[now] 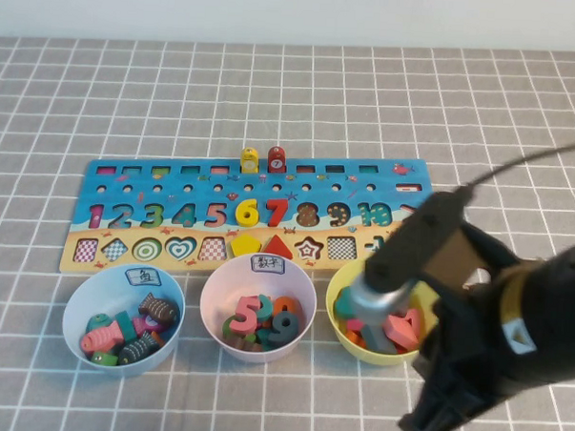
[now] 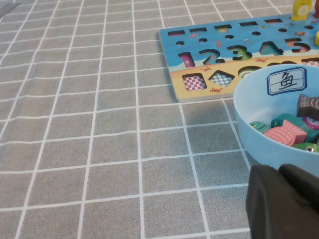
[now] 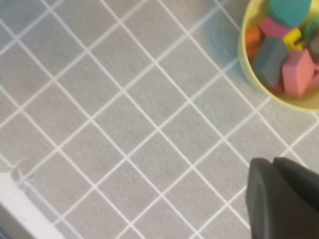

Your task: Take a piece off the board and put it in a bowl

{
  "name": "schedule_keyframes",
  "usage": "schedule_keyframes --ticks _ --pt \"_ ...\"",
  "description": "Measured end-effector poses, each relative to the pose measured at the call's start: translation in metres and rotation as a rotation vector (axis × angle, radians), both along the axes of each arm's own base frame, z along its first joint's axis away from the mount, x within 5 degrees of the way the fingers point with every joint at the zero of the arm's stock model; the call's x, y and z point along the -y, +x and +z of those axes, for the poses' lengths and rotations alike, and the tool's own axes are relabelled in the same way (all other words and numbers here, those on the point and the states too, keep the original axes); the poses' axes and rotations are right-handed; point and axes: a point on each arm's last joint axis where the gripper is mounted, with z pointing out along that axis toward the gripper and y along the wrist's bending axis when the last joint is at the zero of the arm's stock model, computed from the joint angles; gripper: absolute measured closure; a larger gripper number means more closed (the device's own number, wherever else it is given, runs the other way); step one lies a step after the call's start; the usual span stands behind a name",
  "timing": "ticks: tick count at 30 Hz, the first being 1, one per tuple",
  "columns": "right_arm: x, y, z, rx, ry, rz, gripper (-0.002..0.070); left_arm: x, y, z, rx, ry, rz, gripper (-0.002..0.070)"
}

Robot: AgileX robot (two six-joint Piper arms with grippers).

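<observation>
The long blue and sandy board (image 1: 127, 185) lies across the middle of the table, with a yellow peg (image 1: 249, 159) and a red peg (image 1: 277, 159) standing at its far edge. In front of its left end sits the pale blue bowl (image 1: 77, 335) (image 2: 249, 134), holding several fish pieces. Among them lies a dark striped piece (image 1: 159, 310) (image 2: 309, 105). My left gripper (image 2: 279, 172) is shut and empty, low over the cloth just beside that bowl. My right gripper (image 3: 273, 162) (image 1: 426, 430) is shut and empty, near the table's front at the right, beside the yellow bowl (image 3: 249, 69).
A pink-white bowl (image 1: 218, 279) of number pieces stands in the middle. The yellow bowl (image 1: 336, 304) of shape blocks is partly covered by my right arm (image 1: 493, 320). The grey checked cloth (image 1: 293, 92) covers the table; its front edge (image 3: 20, 204) shows in the right wrist view.
</observation>
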Motion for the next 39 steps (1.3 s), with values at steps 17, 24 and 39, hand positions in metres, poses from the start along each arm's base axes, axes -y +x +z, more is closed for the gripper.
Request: schedule_keyframes --ticks 17,24,39 --pt "0.163 -0.043 -0.057 0.521 0.452 -0.525 0.0692 0.0 0.0 0.0 0.0 0.0 0.0 0.0676" --pt "0.194 -0.088 -0.091 0.789 0.486 -0.706 0.0692 0.0 0.0 0.0 0.0 0.0 0.0 0.0676" --pt "0.196 -0.101 -0.117 0.858 0.545 -0.729 0.0694 0.0 0.0 0.0 0.0 0.0 0.0 0.0676"
